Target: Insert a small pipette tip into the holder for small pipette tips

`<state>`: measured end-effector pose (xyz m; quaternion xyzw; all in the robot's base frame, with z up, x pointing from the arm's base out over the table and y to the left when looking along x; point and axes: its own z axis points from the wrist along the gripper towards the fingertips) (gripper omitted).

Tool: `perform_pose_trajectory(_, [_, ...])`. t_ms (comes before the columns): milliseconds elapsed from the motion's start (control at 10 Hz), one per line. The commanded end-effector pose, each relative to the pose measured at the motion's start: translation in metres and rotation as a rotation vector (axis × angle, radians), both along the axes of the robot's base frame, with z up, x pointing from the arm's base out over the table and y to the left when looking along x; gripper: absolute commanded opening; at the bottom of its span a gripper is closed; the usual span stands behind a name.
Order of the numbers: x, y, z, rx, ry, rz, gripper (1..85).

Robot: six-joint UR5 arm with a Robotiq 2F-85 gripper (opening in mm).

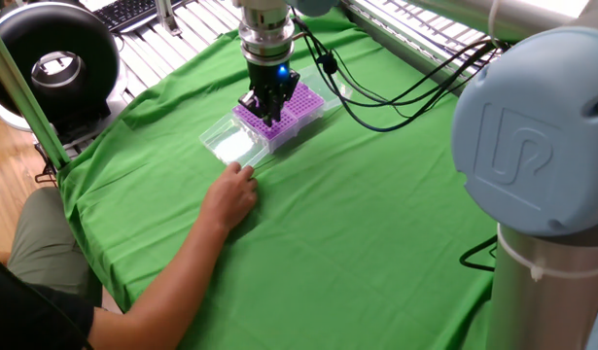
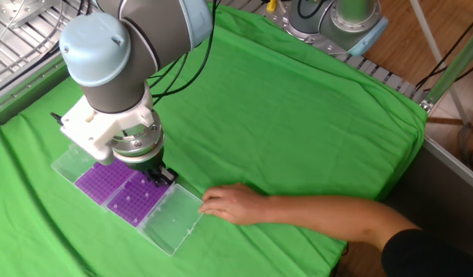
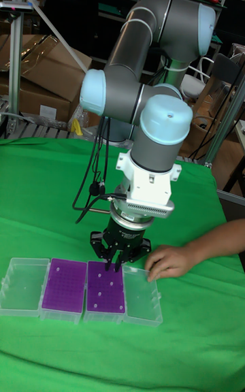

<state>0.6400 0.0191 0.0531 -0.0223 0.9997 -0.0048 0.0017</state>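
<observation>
Hovering fingers-down over the purple holder (image 3: pixel 105 288) nearest the person's hand (image 3: pixel 169 262), the gripper (image 3: pixel 114 264) has its fingertips drawn close together just above the holder's far edge — whether a small pipette tip sits between them is too fine to tell. Two purple holders lie side by side on the green cloth (image 1: pixel 376 224), each flanked by a clear open lid (image 3: pixel 142 295); the hand touches the nearer lid's corner.
</observation>
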Motion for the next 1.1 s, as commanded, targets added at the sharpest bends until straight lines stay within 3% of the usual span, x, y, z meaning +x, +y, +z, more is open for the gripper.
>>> perform_pose_trajectory(0, [0.005,-0.008,-0.001,0.006,-0.011,0.027,24.7])
perform_pose_trajectory(500, [-0.005,0.009,0.003,0.039,0.027,-0.030,24.7])
perform_pose_trajectory(1000, [-0.006,0.011,0.000,0.032,0.018,-0.042,22.3])
